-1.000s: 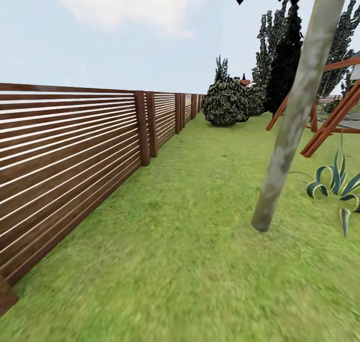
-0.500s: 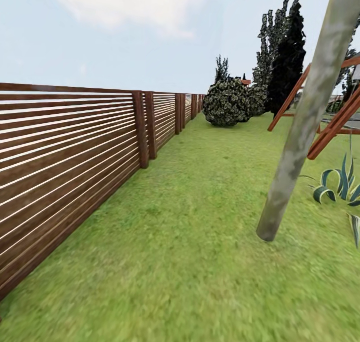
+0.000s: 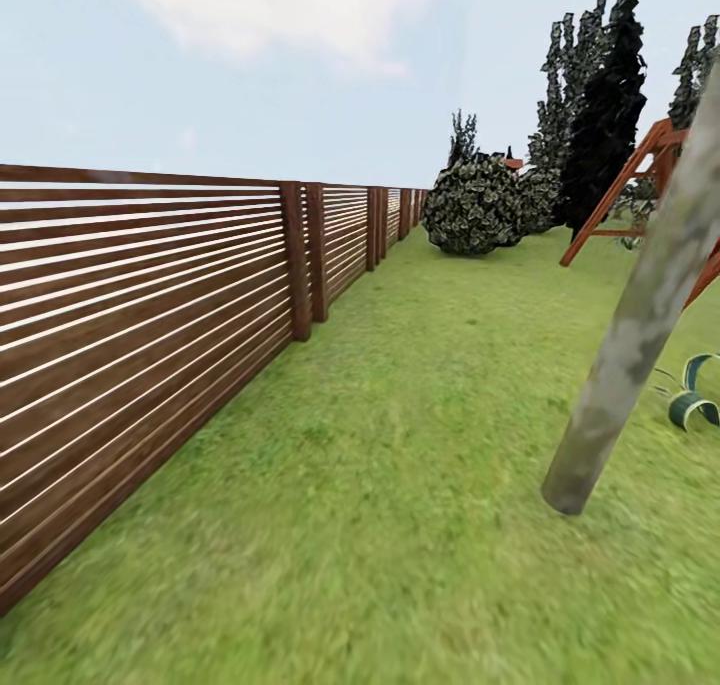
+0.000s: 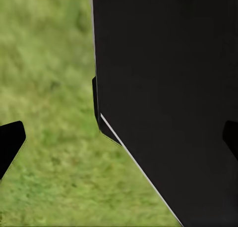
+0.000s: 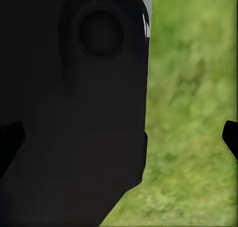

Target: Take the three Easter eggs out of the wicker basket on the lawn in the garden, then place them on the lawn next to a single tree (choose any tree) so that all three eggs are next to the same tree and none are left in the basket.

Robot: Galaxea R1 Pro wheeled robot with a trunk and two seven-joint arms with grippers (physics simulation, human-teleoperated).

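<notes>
Plainly the robot is on its way across the lawn (image 3: 400,445), running alongside the brown slat fence (image 3: 140,305) of the garden, and no basket or egg can be seen from the head camera, so where they lie cannot be told from here. A leaning pale trunk (image 3: 630,345) stands close on the right, with a striped spiky plant (image 3: 695,390) just beyond it, a round dark bush (image 3: 480,207) far down the fence line, tall dark trees (image 3: 605,105) behind that, and a red-brown wooden frame (image 3: 640,180) near them. The main risk, as I judge it, is in the driving: the trunk is near the robot's right side, and a turn toward it could clip the base or an arm; the fence hems in the other side. A second risk is mistaking this slanted trunk for a suitable tree when an upright one would be the safer choice. As for the fingers, each wrist camera looks down at grass past a large black body of the robot, with dark finger tips at the picture's opposite edges. The left gripper (image 4: 119,142) and the right gripper (image 5: 119,137) therefore appear spread wide, holding nothing and touching nothing.
</notes>
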